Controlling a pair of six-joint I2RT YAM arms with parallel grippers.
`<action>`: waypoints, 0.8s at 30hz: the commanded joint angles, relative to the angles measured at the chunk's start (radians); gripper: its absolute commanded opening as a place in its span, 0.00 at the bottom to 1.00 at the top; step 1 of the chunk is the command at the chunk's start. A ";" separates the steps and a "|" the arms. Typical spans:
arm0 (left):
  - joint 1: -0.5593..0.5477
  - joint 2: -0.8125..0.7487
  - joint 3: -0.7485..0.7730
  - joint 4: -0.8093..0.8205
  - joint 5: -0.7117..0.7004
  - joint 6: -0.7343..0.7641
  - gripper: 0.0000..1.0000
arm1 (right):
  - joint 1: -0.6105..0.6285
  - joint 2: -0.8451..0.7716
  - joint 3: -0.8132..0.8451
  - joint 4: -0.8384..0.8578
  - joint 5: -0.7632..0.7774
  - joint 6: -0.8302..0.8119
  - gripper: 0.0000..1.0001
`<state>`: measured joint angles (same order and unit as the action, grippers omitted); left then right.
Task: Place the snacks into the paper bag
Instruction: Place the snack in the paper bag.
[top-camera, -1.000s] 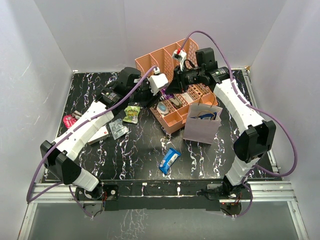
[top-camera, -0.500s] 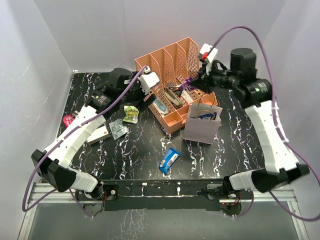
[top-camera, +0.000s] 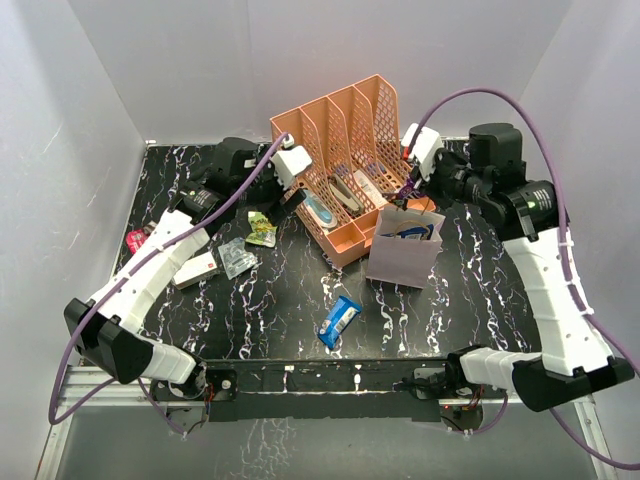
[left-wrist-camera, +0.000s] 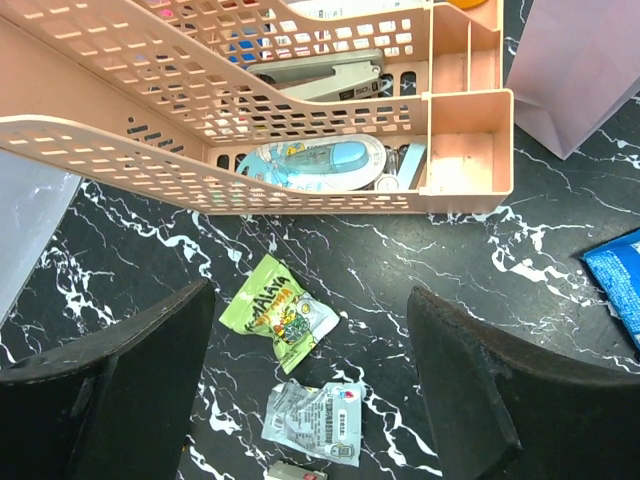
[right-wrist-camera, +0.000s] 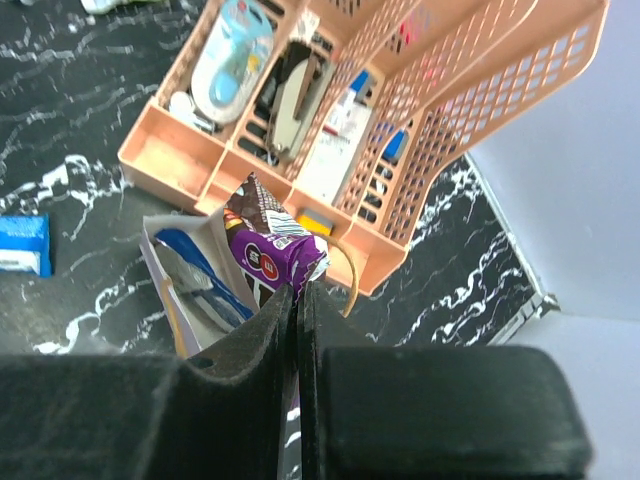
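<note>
My right gripper (top-camera: 409, 190) (right-wrist-camera: 297, 291) is shut on a purple snack packet (right-wrist-camera: 268, 253) and holds it over the open top of the pale mauve paper bag (top-camera: 401, 257) (right-wrist-camera: 160, 240). A dark blue crisp bag (right-wrist-camera: 192, 278) lies inside the bag. My left gripper (top-camera: 277, 200) (left-wrist-camera: 310, 300) is open and empty, above a green snack packet (left-wrist-camera: 283, 312) (top-camera: 263, 228) and a clear packet (left-wrist-camera: 320, 421) (top-camera: 237, 258). A blue-white bar (top-camera: 340, 320) lies at the front centre. A red packet (top-camera: 138, 240) lies at the far left.
The peach mesh organiser (top-camera: 340, 125) (left-wrist-camera: 300, 190) (right-wrist-camera: 470, 90) stands just behind the bag, holding pens and a blue-white tool (left-wrist-camera: 315, 160). A small white-red packet (top-camera: 199, 268) lies under my left arm. White walls enclose the table.
My right gripper has swung from the organiser to above the paper bag with the purple packet in it. My left gripper has drawn back left from the organiser to above the green packet.
</note>
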<state>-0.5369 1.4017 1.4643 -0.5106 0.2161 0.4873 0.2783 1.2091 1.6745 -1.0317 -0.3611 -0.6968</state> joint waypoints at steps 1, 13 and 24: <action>0.015 -0.029 -0.006 -0.012 -0.010 0.006 0.77 | -0.007 0.020 0.000 -0.025 0.075 -0.075 0.08; 0.022 -0.029 -0.038 0.000 0.012 0.018 0.78 | -0.007 0.066 -0.079 -0.052 0.134 -0.115 0.08; 0.022 -0.029 -0.077 0.014 0.031 0.026 0.82 | -0.007 0.111 -0.136 -0.040 0.098 -0.105 0.09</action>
<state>-0.5194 1.4017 1.4002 -0.5083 0.2218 0.5026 0.2737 1.3243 1.5402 -1.1042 -0.2394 -0.8028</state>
